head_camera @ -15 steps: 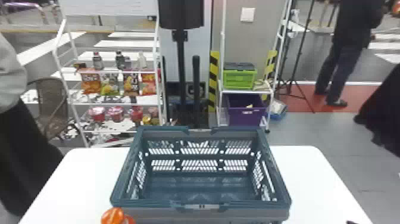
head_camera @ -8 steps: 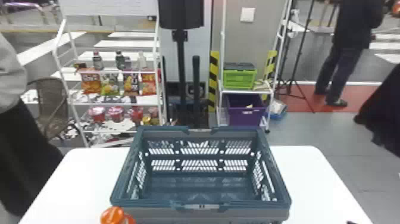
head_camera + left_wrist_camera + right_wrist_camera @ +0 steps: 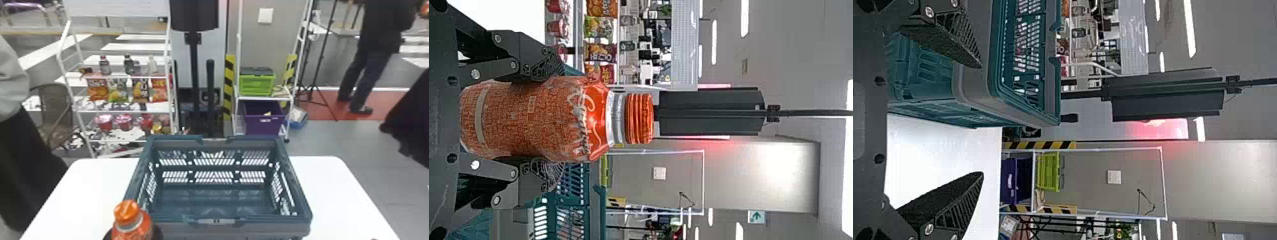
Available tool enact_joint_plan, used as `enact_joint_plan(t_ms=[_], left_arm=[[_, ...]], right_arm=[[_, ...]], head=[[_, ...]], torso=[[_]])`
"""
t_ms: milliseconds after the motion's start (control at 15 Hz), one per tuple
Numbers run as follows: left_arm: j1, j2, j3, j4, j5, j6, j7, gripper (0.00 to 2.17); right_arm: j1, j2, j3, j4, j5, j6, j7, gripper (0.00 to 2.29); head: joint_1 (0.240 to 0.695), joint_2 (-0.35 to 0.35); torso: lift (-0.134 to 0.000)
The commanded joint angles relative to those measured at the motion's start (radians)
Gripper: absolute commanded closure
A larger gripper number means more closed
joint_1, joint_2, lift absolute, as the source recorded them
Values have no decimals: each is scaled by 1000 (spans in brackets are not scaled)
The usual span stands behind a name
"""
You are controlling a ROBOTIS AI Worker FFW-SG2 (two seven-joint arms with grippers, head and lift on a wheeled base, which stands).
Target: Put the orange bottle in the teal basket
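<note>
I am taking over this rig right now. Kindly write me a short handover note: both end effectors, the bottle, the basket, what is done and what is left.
Left end effector: closed on the orange bottle, which is upright.
Right end effector: open, nothing between its fingers, beside the basket.
Bottle: outside the basket, by its near left corner in the head view.
Basket: on the white table, open at the top.
Done: bottle gripped.
Left: bring it over the rim, lower it inside, release.

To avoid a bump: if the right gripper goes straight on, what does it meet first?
Probably the teal basket, which shows ahead of one finger of the right gripper, though depth is unclear.
</note>
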Motion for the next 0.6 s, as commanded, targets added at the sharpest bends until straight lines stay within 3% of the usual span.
enact_joint_plan(t_ms=[0, 333, 533], left_arm=[[-30, -1, 4, -57, -5, 88, -17, 691], [-140, -4, 5, -136, -8, 300, -68, 684], [-255, -1, 2, -144, -8, 517, -103, 684]], right_arm=[[0, 0, 0, 2, 0, 0, 0, 124], [3, 0, 0, 8, 3, 0, 0, 124], [7, 3, 2, 9, 9, 0, 0, 124]], head=[[499, 0], [499, 0], [499, 0]], torso=[[0], [0], [0]])
